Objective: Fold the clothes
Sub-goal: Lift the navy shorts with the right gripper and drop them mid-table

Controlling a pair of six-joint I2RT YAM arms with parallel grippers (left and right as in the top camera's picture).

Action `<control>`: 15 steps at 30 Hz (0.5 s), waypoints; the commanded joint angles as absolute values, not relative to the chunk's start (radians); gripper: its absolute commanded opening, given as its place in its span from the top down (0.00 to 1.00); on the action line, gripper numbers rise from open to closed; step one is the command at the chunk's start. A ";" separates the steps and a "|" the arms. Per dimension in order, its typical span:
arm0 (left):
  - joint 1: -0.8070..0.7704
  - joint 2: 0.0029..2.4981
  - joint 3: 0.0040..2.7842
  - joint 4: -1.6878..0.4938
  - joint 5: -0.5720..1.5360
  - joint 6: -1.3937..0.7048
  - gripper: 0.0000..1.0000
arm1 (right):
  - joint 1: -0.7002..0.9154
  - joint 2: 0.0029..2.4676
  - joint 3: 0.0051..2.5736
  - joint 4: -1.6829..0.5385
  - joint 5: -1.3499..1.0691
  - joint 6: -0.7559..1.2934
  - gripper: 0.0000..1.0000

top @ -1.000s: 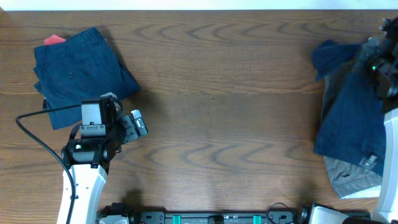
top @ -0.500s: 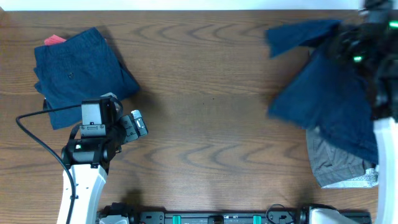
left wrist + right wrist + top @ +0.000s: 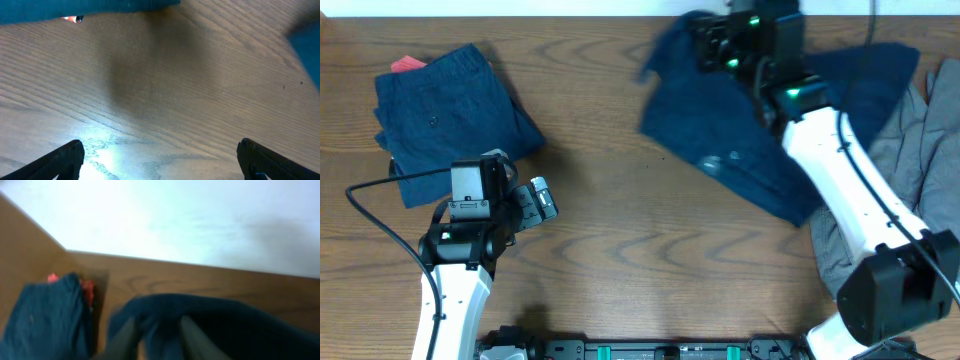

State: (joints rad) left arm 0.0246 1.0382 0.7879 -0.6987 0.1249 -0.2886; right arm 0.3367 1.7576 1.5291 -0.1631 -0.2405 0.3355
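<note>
My right gripper [image 3: 712, 48] is letting go of a dark blue garment [image 3: 760, 140] lifted over the table's back middle; the cloth trails right and down from the jaws. In the blurred right wrist view the fingers [image 3: 159, 336] are opening on the blue cloth [image 3: 235, 330]. A folded stack of dark blue clothes [image 3: 445, 115] with a red piece [image 3: 408, 63] beneath lies at the back left; it also shows in the right wrist view [image 3: 45, 315]. My left gripper [image 3: 542, 198] is open and empty over bare wood, its fingertips wide apart in the left wrist view [image 3: 160, 160].
Grey garments [image 3: 910, 170] lie in a heap at the right edge, partly under the blue cloth. A black cable [image 3: 370, 215] loops left of the left arm. The white wall [image 3: 175, 215] lies beyond the table's back edge.
My right arm has swung from the far right to the back middle, dragging the blue garment left off the grey heap. The left arm has not moved.
</note>
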 commanded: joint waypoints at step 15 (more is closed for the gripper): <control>0.006 1.077 0.802 -0.513 0.334 -0.499 0.02 | 0.124 1.778 1.542 -0.969 0.347 0.348 0.01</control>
State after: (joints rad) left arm 0.0208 1.0485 0.7879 -0.5400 0.2230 -0.4225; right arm 0.1879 1.7908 1.5345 -0.9173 0.2604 0.3397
